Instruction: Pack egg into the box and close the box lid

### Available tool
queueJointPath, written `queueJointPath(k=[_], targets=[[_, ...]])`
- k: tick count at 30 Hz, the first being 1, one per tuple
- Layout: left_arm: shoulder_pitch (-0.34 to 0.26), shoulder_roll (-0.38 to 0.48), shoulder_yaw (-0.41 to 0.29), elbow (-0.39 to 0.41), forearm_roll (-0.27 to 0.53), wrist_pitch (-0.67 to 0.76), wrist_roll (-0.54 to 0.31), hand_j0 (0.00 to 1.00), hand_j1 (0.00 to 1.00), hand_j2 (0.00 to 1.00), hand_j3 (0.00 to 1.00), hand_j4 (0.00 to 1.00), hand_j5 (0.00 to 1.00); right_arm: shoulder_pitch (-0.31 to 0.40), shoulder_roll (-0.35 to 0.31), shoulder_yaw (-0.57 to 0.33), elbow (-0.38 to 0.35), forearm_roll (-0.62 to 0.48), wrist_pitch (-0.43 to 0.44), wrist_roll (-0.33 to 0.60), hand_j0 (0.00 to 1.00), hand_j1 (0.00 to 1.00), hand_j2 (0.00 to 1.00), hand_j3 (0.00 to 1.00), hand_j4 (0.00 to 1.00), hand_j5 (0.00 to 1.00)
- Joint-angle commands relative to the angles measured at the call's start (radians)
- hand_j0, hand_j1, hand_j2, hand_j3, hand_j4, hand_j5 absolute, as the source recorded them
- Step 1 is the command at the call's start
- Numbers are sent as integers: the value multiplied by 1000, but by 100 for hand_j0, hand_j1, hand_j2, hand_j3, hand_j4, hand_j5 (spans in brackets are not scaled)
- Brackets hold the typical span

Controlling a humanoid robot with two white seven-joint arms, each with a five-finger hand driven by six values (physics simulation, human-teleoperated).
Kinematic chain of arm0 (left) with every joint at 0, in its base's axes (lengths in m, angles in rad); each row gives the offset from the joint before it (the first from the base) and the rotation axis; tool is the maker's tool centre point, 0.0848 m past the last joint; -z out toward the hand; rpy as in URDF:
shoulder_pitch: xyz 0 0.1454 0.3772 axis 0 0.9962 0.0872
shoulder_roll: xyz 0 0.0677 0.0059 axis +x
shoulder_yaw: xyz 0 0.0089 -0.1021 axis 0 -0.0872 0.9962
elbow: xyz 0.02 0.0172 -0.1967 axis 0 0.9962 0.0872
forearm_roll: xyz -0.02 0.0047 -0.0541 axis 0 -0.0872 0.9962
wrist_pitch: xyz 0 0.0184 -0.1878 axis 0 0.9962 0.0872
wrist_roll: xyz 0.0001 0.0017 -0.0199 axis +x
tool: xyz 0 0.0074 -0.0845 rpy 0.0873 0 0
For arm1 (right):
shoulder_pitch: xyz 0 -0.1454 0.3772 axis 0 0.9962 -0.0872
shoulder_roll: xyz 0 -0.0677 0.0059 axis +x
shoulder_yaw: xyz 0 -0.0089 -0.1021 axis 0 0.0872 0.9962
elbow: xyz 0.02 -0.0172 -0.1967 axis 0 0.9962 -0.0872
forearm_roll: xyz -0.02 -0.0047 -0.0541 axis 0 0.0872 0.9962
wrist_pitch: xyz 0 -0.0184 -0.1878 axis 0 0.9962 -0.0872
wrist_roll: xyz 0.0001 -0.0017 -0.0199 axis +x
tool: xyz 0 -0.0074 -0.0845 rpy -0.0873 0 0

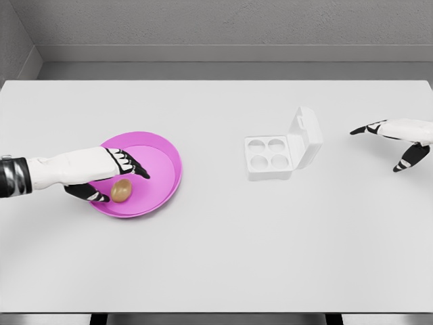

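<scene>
1. We see a white table [216,257] with a pink plate [159,159] on its left half and a white egg box [270,157] right of the middle.
2. A brown egg [122,190] lies in the plate, near its front rim.
3. Our left hand [101,172] reaches in from the left edge, over the plate. Its fingers [132,164] are spread above and beyond the egg, and the thumb [95,196] points along the near side, just left of the egg.
4. We count this hand as open: the fingers bracket the egg without closing on it. Whether any fingertip touches the egg, we cannot tell.
5. The box stands with its lid [306,135] up and tilted back to the right. Four round cups show in the tray, and all four look unfilled.
6. Our right hand [399,139] comes in from the right edge, well apart from the box. Its fingers are loosely spread and hold nothing.
7. The egg and the box are well apart, with bare table between them.
</scene>
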Motion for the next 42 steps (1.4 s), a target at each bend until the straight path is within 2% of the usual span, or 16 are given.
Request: queueJointPath(k=[1, 29, 42], targets=[[0, -5, 0, 6, 6, 3, 0, 87, 87, 87, 87, 87, 87, 0, -1, 3, -3, -6, 2, 0, 100, 100, 100, 100, 100, 100], [15, -8, 1, 15, -5, 3, 0, 86, 86, 86, 86, 86, 86, 0, -4, 4, -5, -6, 2, 0, 100, 100, 100, 100, 100, 100], [15, -23, 12, 15, -34, 3, 0, 85, 85, 85, 85, 85, 85, 0, -4, 4, -5, -6, 2, 0, 100, 100, 100, 100, 100, 100]])
